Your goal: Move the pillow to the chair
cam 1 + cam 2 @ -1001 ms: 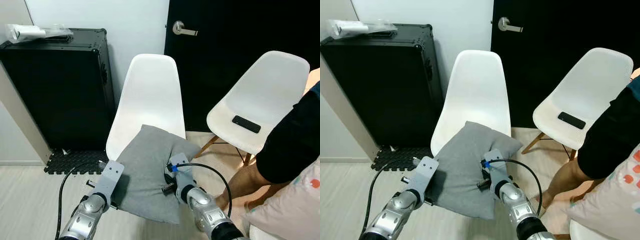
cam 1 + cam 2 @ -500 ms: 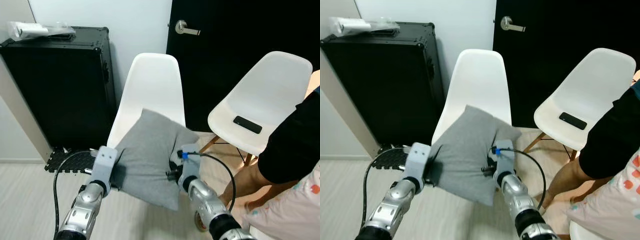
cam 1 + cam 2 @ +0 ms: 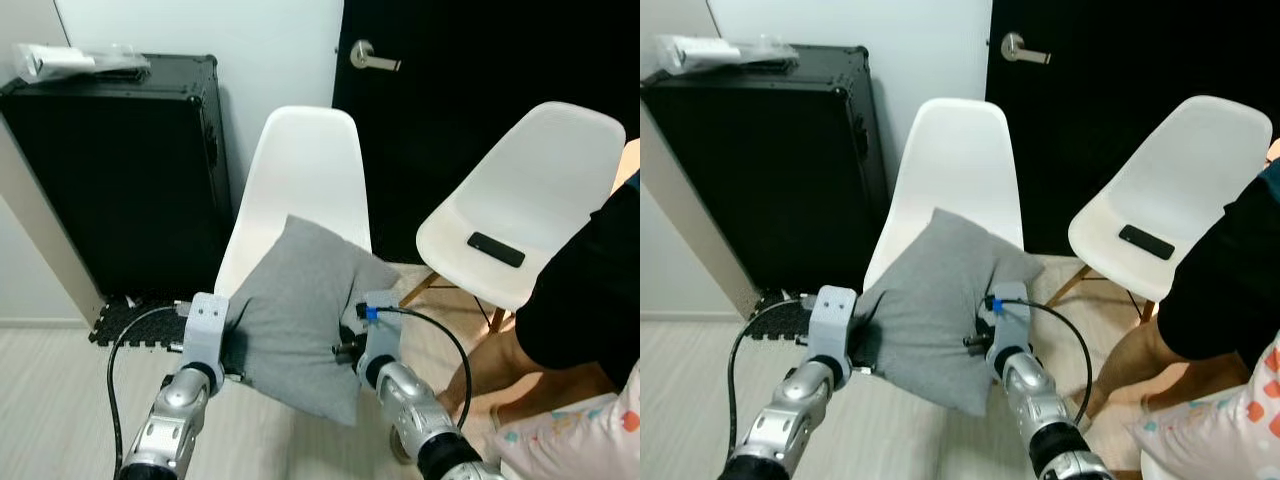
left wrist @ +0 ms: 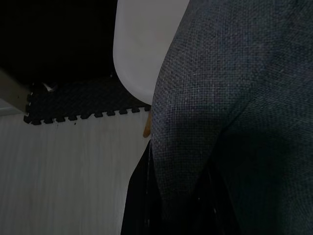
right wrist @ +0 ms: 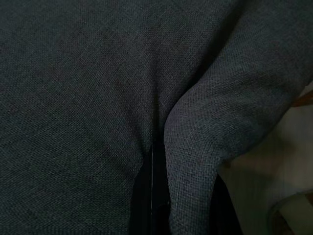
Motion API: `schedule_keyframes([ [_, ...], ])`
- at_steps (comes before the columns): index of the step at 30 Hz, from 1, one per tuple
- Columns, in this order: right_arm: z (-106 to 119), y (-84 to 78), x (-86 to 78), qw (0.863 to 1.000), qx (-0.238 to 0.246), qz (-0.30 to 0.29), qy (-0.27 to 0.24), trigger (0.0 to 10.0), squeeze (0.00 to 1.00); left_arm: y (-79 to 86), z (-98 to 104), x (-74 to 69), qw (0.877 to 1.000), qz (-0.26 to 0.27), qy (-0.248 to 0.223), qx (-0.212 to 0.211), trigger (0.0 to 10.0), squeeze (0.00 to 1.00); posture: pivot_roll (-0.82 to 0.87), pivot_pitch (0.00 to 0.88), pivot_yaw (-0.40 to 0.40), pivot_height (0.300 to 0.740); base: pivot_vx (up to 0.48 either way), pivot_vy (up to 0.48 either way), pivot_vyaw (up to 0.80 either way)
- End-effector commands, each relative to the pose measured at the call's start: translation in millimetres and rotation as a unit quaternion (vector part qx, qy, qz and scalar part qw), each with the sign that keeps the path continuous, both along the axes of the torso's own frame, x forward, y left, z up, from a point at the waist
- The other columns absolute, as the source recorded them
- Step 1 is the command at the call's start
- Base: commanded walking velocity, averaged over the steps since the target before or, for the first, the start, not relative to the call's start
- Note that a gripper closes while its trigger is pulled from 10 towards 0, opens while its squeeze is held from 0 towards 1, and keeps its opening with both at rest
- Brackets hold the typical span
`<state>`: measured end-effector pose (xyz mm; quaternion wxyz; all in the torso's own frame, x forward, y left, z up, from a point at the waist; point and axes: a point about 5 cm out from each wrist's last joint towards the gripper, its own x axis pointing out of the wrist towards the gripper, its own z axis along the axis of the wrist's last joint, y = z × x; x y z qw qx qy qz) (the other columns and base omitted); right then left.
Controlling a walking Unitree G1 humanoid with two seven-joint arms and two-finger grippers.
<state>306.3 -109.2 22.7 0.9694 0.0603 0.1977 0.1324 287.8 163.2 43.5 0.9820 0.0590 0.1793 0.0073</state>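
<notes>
While both claws clamp pillow (image 3: 300, 310) | chair (image 3: 300, 190) behind | person's leg (image 3: 500, 360) right

Probably home: chairs (image 3: 300, 190), door (image 3: 470, 60).

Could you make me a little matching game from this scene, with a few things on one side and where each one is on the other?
Things:
1. gray pillow
2. black phone
3. door handle
4. plastic-wrapped bundle

Places:
A. on top of the black case
B. on the seat of the white chair on the right
C. pinched between the left gripper and the right gripper, in front of the middle white chair
D. on the black door

Pairs: 1-C, 2-B, 3-D, 4-A
</notes>
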Motion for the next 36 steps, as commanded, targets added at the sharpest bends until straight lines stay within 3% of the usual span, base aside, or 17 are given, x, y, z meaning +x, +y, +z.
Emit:
schedule_keyframes([
  [1, -2.4, -16.8, -1.2, 0.999, -0.021, -0.028, 0.003, 10.0, 0.0, 27.2, 12.9, 5.2, 0.997, 0.066, -0.032, 0.028, 10.0, 0.0, -0.01, 0.036, -0.077, 0.74, 0.0, 0.0, 0.0],
  [6, -1.8, -6.6, 1.5, 0.999, -0.049, 0.013, 0.0, 10.0, 0.0, 28.0, 11.7, 10.3, 0.997, 0.065, -0.025, 0.038, 10.0, 0.0, -0.01, 0.037, -0.076, 0.74, 0.0, 0.0, 0.0],
  [12, 2.4, -9.4, 4.0, 1.0, -0.014, -0.018, 0.0, 10.0, 0.0, 26.8, 9.7, 12.0, 0.997, 0.065, -0.021, 0.036, 10.0, 0.0, -0.03, 0.028, -0.058, 0.74, 0.0, 0.0, 0.0],
  [15, -2.8, -9.5, 1.6, 0.999, 0.012, -0.019, 0.027, 10.0, 0.0, 21.4, 12.3, 16.4, 0.997, 0.048, -0.025, 0.048, 10.0, 0.0, -0.03, 0.017, -0.059, 0.74, 0.0, 0.0, 0.0],
  [19, -0.6, -6.5, 1.2, 0.996, 0.08, -0.017, 0.035, 10.0, 0.0, 16.9, 15.6, 20.6, 0.997, 0.046, -0.032, 0.045, 10.0, 0.0, -0.04, 0.005, -0.052, 0.74, 0.0, 0.0, 0.0],
  [20, 0.7, -7.8, 2.2, 0.997, 0.072, -0.018, 0.03, 10.0, 0.0, 16.8, 14.1, 20.9, 0.997, 0.05, -0.029, 0.042, 10.0, 0.0, -0.04, 0.005, -0.052, 0.74, 0.0, 0.0, 0.0],
  [23, 0.4, -10.6, 4.2, 0.999, -0.026, 0.009, 0.021, 10.0, 0.0, 12.3, 16.3, 24.9, 0.998, 0.041, -0.035, 0.032, 10.0, 0.0, -0.05, 0.011, -0.057, 0.74, 0.0, 0.0, 0.0],
  [26, 1.9, -8.9, 4.7, 1.0, -0.016, 0.013, 0.016, 10.0, 0.0, 10.6, 17.2, 26.3, 0.998, 0.037, -0.036, 0.034, 10.0, 0.0, -0.05, 0.012, -0.059, 0.74, 0.0, 0.0, 0.0],
  [27, 4.2, -6.8, 5.2, 1.0, -0.007, 0.02, 0.006, 10.0, 0.0, 6.8, 16.2, 27.8, 0.998, 0.026, -0.029, 0.04, 9.5, 0.0, -0.04, 0.01, -0.064, 0.74, 0.0, 0.0, 0.0],
  [29, 4.6, -6.5, 5.6, 1.0, -0.016, 0.022, 0.002, 10.0, 0.0, 4.1, 15.8, 28.3, 0.998, 0.014, -0.029, 0.052, 10.0, 0.0, -0.04, 0.01, -0.064, 0.74, 0.0, 0.0, 0.0],
  [31, 4.4, -5.1, 6.0, 0.999, -0.03, 0.021, 0.001, 10.0, 0.0, -9.9, 16.1, 26.7, 0.996, -0.045, -0.037, 0.07, 10.0, 0.0, -0.03, 0.0, -0.065, 0.74, 0.0, 0.0, 0.0],
  [36, 5.3, 0.1, 8.5, 0.999, -0.035, 0.028, 0.008, 10.0, 0.0, -12.5, 17.6, 29.7, 0.996, -0.058, -0.029, 0.057, 10.0, 0.0, -0.03, 0.0, -0.07, 0.74, 0.0, 0.0, 0.0],
])
